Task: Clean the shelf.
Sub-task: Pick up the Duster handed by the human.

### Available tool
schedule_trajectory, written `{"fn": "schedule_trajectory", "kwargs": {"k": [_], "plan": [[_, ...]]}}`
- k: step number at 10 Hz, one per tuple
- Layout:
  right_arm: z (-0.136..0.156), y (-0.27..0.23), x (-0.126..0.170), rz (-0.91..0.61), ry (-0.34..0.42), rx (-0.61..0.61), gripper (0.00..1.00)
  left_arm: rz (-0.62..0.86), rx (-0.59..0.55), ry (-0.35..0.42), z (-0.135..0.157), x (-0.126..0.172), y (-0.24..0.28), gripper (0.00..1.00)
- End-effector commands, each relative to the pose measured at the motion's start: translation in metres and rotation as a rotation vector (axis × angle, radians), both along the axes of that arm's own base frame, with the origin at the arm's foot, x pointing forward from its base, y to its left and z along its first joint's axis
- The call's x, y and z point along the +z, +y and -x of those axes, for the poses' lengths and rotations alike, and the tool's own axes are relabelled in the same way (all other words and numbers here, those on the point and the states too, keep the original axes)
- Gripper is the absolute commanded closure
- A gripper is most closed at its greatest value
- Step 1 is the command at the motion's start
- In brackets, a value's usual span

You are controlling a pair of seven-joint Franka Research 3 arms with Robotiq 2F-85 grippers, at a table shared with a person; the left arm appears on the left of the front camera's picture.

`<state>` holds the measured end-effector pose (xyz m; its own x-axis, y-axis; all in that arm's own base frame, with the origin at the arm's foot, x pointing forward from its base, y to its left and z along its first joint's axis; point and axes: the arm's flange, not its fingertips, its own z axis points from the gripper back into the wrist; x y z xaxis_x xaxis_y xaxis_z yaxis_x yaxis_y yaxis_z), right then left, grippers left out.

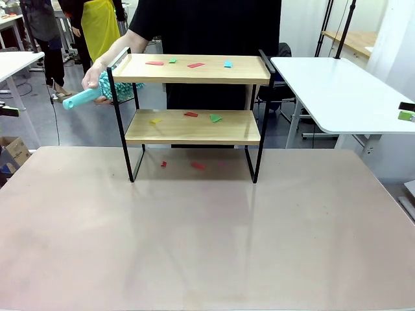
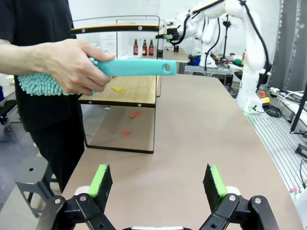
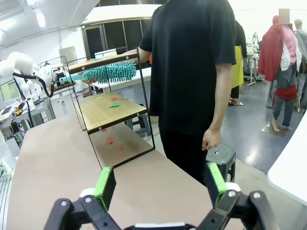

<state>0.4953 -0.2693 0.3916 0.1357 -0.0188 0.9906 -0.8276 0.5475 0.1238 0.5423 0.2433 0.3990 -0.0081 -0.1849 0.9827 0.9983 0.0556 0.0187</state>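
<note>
The shelf (image 1: pixel 188 133) stands on the brown table (image 1: pixel 207 240), toward twelve o'clock in the front view, with all four legs on the tabletop. Coloured paper scraps (image 1: pixel 194 65) lie on its top board, on its lower board and on the table beneath it. At nine o'clock of the top board, the person's hand (image 1: pixel 93 78) is closed around a teal duster (image 1: pixel 79 100), whose fluffy head is beside the shelf's black frame. The left gripper (image 2: pixel 156 175) and the right gripper (image 3: pixel 160 172) hover with jaws spread wide, holding nothing, well apart from the shelf.
</note>
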Motion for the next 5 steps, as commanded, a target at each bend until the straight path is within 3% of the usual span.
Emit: {"fn": "schedule_trajectory", "kwargs": {"k": [1, 4, 5], "plan": [[0.000, 0.001, 0.001, 0.000, -0.004, 0.002, 0.00, -0.101, 0.065, 0.059, 0.009, 0.054, -0.024, 0.00], [0.000, 0.001, 0.001, 0.000, -0.004, 0.002, 0.00, -0.292, 0.206, 0.205, 0.006, 0.122, -0.088, 0.00], [0.000, 0.001, 0.001, 0.000, -0.004, 0.002, 0.00, -0.372, 0.290, 0.223, 0.006, 0.141, -0.111, 0.00]]}}
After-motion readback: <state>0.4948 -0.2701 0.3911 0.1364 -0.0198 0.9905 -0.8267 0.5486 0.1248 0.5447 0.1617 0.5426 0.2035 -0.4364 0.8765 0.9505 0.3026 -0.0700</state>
